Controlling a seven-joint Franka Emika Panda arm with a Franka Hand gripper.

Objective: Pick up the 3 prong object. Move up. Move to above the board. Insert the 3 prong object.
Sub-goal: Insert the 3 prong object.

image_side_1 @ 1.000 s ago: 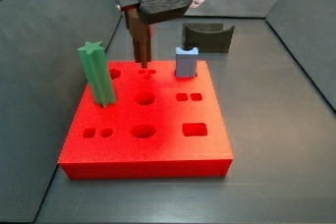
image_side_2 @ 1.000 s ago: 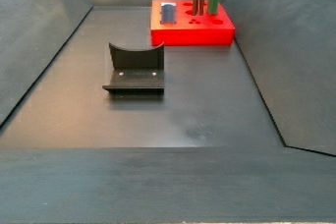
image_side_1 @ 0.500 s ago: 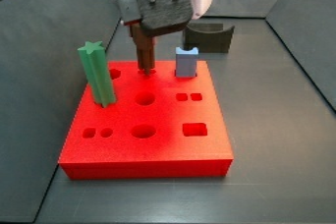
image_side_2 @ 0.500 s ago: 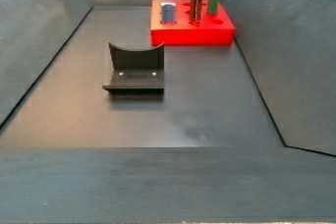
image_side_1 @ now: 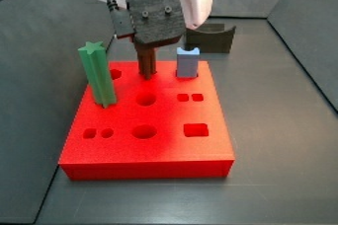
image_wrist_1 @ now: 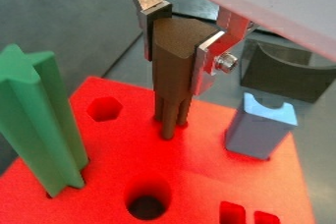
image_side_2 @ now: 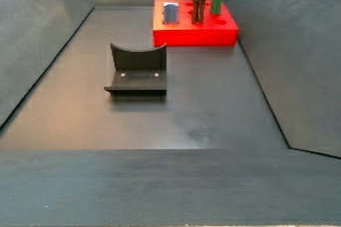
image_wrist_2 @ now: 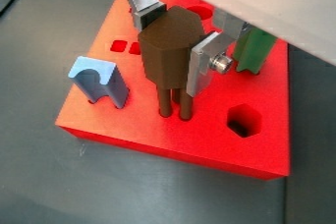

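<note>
Wrist views: the hand (image_wrist_1: 182,39) pinches the peg's (image_wrist_1: 174,81) dark top between its silver plates, keeping it upright so its prongs enter the board (image_wrist_1: 118,169); prongs (image_wrist_2: 176,105) meet the red top between the blue block (image_wrist_2: 98,81) and green post (image_wrist_1: 37,120).
Side views: hand (image_side_1: 148,34) low over the board's (image_side_1: 165,135) far end; peg (image_side_2: 200,0) upright there, judged partly seated.
</note>
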